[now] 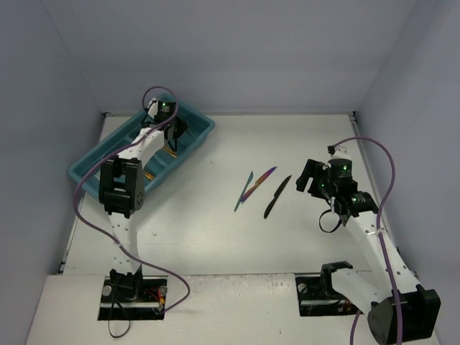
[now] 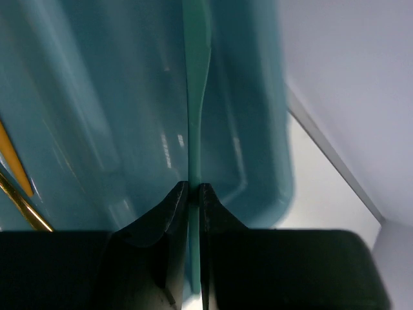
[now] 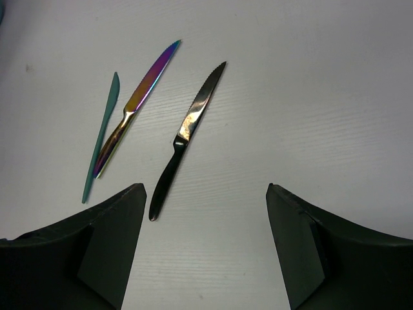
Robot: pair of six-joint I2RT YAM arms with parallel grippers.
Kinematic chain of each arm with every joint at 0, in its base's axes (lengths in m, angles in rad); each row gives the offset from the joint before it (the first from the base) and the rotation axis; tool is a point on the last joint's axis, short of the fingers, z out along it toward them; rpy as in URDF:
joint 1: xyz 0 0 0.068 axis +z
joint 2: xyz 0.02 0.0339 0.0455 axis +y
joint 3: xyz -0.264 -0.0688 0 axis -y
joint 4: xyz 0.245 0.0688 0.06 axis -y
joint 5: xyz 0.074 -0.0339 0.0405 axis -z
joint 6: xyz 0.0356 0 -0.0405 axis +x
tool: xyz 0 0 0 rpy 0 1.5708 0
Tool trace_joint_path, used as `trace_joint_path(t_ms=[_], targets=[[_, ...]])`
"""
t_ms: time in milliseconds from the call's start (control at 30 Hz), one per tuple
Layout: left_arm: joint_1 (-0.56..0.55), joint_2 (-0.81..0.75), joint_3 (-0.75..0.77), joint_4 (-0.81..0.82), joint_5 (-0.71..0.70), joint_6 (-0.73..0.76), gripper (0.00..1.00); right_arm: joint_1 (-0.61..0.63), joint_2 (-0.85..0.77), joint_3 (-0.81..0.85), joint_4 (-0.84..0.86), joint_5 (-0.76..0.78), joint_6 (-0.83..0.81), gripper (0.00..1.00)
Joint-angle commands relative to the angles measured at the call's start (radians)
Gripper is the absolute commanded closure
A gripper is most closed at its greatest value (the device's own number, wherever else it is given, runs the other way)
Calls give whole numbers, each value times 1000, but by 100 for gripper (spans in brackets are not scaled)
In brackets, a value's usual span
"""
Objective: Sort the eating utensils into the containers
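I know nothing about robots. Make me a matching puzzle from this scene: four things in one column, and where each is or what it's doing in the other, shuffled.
Things:
1. left gripper
2. right gripper
3. black knife
4. teal tray

States:
A. lying flat on the table, right of the rainbow knife
B. shut on a slim teal utensil
C. open, holding nothing
D. at the far left of the table

Pairs: 1-B, 2-C, 3-A, 4-D
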Motion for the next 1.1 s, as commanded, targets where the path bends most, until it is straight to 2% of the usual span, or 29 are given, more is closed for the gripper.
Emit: trace_joint_path(t_ms=[0, 33, 133, 300, 500, 733, 967, 1067], targets=[[-4, -50, 60, 99, -105, -65, 89, 1, -11, -3, 36, 16, -4, 27], [-3, -49, 70, 99, -112, -50, 82, 0, -11, -4, 36, 16, -6, 27], [-1, -47, 98, 76, -104, 11, 73, 0, -9, -9, 36, 13, -7, 27], [-4, -90, 105, 61, -83, 106, 62, 1, -11, -9, 36, 8, -7, 27], [-66, -239, -13, 53, -24, 298, 62, 1, -37, -6, 36, 6, -3, 27], [-256, -379, -161, -118, 34, 490, 62, 0, -53, -9, 36, 1, -2, 27], [-412, -420, -328, -200, 121, 531, 62, -1, -68, -22, 36, -3, 3, 27], [-468, -399, -348, -219, 116, 547, 62, 1, -64, -32, 36, -4, 3, 27]])
